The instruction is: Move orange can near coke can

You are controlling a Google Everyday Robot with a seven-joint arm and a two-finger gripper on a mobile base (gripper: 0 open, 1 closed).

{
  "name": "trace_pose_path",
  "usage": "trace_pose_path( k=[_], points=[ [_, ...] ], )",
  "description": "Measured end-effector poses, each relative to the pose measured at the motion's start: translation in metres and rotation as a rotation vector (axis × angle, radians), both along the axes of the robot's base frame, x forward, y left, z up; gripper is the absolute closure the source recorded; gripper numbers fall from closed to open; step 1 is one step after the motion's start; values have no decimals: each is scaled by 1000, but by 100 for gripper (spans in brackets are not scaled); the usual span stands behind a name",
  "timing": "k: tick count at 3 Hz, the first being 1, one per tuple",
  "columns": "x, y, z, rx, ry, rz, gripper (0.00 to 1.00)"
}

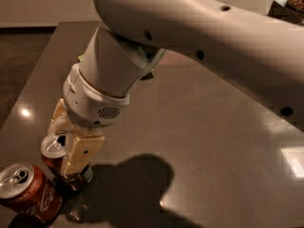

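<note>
The orange can point(53, 148) stands upright at the table's front left, its silver top showing between my fingers. My gripper point(66, 144) is opening around the orange can, with one cream finger point(81, 152) on its right side and the other at its far left. The coke can point(27, 191), red with white script and a silver top, stands just to the front left of the orange can, close to it. The white arm fills the upper part of the view.
The grey table point(204, 141) stretches to the right and back, with the arm's shadow point(128, 189) on it in front. The table's left edge point(33, 80) runs beside the cans. A small dark and green thing point(147, 75) lies behind the arm.
</note>
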State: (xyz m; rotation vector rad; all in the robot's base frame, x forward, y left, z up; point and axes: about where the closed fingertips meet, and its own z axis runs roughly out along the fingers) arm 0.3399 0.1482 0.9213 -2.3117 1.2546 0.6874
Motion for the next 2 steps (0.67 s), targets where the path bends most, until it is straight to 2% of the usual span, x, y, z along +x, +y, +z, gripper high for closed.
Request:
trace_pose_path(
  k=[2],
  points=[
    [5, 0, -11, -18, 8, 2, 24]
  ],
)
